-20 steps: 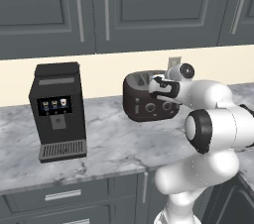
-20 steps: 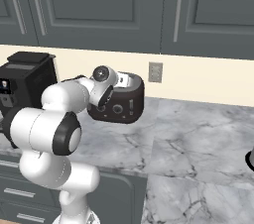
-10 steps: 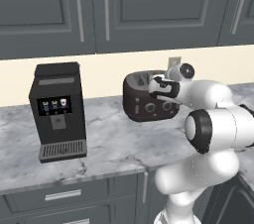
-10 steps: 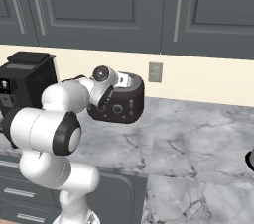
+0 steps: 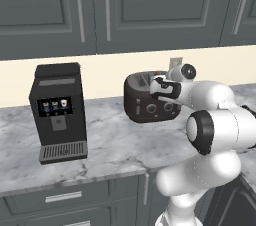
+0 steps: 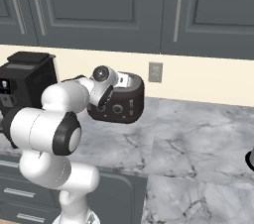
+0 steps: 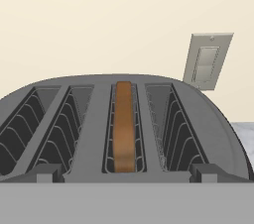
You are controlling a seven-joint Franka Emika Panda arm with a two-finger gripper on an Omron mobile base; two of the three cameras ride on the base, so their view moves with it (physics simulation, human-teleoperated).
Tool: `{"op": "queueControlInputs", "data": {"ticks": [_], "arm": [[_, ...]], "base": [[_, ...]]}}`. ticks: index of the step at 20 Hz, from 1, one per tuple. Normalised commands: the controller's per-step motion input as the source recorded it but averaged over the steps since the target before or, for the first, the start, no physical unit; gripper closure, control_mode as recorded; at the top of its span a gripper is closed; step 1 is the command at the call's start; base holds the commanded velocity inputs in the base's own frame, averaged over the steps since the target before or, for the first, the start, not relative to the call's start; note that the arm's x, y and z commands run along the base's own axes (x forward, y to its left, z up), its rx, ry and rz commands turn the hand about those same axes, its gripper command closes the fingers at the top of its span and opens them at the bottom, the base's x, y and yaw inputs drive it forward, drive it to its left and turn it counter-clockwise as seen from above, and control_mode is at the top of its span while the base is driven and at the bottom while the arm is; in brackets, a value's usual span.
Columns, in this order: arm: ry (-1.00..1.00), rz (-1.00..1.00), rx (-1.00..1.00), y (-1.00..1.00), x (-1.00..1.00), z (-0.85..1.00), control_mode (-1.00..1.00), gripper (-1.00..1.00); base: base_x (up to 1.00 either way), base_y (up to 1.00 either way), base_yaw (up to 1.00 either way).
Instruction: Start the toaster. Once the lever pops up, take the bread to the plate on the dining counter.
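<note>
A: Hand view, first entry: toaster [image 7: 124, 129] directly ahead of the gripper, seen from close above. Bread [image 7: 124, 126] stands on edge, sunk in a slot just right of the toaster's middle. Other slots show bare wire guides.

B: Jaw state?

A: Spread to their widest, nothing between them. Left base view puts the gripper [image 5: 161, 88] right at the toaster's [image 5: 150, 101] top, near its right end.

B: Surroundings?

A: Wall outlet [image 7: 207, 61] behind the toaster, up and to the right of the gripper. Black coffee machine [image 5: 57, 112] well off to the gripper's left on the marble worktop [image 5: 115, 145]. Right base view: the arm's wrist covers the toaster's [image 6: 124, 101] left part.
</note>
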Motion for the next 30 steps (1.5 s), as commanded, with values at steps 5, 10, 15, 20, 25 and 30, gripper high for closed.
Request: {"op": "queueControlInputs", "data": {"ticks": [5, 10, 15, 20, 25, 30], "arm": [[0.0, 0.0, 0.0, 0.0, 0.0, 0.0, -1.0, -1.0], [0.0, 0.0, 0.0, 0.0, 0.0, 0.0, -1.0, -1.0], [0.0, 0.0, 0.0, 0.0, 0.0, 0.0, -1.0, -1.0], [0.0, 0.0, 0.0, 0.0, 0.0, 0.0, -1.0, -1.0], [0.0, 0.0, 0.0, 0.0, 0.0, 0.0, -1.0, -1.0], [0.0, 0.0, 0.0, 0.0, 0.0, 0.0, -1.0, -1.0]], "base": [[0.0, 0.0, 0.0], [0.0, 0.0, 0.0], [0.0, 0.0, 0.0], [0.0, 0.0, 0.0], [0.0, 0.0, 0.0], [0.0, 0.0, 0.0]]}}
